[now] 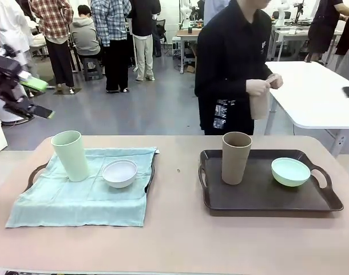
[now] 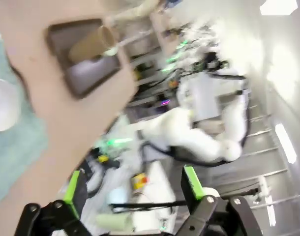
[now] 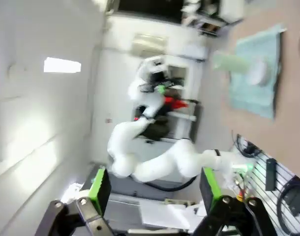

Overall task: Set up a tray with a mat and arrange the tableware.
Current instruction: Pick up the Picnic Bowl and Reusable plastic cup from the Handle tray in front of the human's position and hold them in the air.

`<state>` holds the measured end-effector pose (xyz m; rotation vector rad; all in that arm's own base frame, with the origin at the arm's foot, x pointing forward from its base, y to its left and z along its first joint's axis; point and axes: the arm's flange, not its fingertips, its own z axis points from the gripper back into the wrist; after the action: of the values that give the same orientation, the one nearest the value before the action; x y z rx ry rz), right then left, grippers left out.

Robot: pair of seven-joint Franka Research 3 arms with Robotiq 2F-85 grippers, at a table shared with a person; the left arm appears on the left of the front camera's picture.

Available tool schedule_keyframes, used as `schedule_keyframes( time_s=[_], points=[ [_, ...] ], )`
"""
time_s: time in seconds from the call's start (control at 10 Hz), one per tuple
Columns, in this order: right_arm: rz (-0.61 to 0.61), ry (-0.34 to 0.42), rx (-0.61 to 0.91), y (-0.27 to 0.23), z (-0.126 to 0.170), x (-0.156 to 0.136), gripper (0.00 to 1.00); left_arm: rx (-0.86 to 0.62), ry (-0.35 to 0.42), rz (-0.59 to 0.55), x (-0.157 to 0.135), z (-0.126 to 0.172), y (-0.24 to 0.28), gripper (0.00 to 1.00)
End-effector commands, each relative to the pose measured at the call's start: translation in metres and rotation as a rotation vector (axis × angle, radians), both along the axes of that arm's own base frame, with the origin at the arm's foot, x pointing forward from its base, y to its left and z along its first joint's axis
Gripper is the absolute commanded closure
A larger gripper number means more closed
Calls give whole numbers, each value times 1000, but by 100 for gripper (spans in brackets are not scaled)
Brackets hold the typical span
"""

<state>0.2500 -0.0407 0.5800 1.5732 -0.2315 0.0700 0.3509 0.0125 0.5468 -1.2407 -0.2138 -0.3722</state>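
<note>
Tableware is sitting in two groups on the tan counter (image 1: 174, 229). Nearest on the left, a teal mat (image 1: 77, 200) is lying draped over a dark tray (image 1: 31, 179), whose handle is peeking out at the left. The white bowl (image 1: 119, 173) is resting on the mat, and the pale green cup (image 1: 71, 156) is standing upright just behind and left of it. On the right, a brown tray (image 1: 266, 200) is carrying the tan-brown cup (image 1: 236, 158), upright toward its left side, and the mint green bowl (image 1: 290, 172) toward its right, the two apart.

Above the counter's far left edge, the left hand (image 1: 37, 98) is hanging in the air, green-padded fingers spread wide, gripping nothing. The right hand (image 3: 155, 184) is likewise standing wide and empty in its wrist view.

Beyond the far edge, a person (image 1: 231, 63) in black is standing with both hands (image 1: 263, 86) together at the waist.
</note>
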Motion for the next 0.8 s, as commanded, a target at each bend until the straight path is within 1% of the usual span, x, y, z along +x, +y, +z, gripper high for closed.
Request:
schedule_keyframes(
  time_s=[0.0, 0.1, 0.2, 0.3, 0.6, 0.7],
  points=[
    [30, -1, 104, -24, -52, -37, 5, -228, 92, 113, -5, -25, 25, 0],
    [32, 11, 109, -30, -64, -45, 5, -248, 129, 126, -8, -28, 32, 0],
    [31, 40, 59, -27, -67, -44, 5, -219, 120, 120, -8, -27, 27, 0],
    [19, -12, 125, -53, -18, -22, 5, -215, 101, 91, -9, -25, 39, 0],
    [19, -12, 125, -53, -18, -22, 5, -215, 101, 91, -9, -25, 39, 0],
    [21, 17, 122, -57, -25, -23, 5, -215, 101, 91, -9, -25, 39, 0]
  ],
)
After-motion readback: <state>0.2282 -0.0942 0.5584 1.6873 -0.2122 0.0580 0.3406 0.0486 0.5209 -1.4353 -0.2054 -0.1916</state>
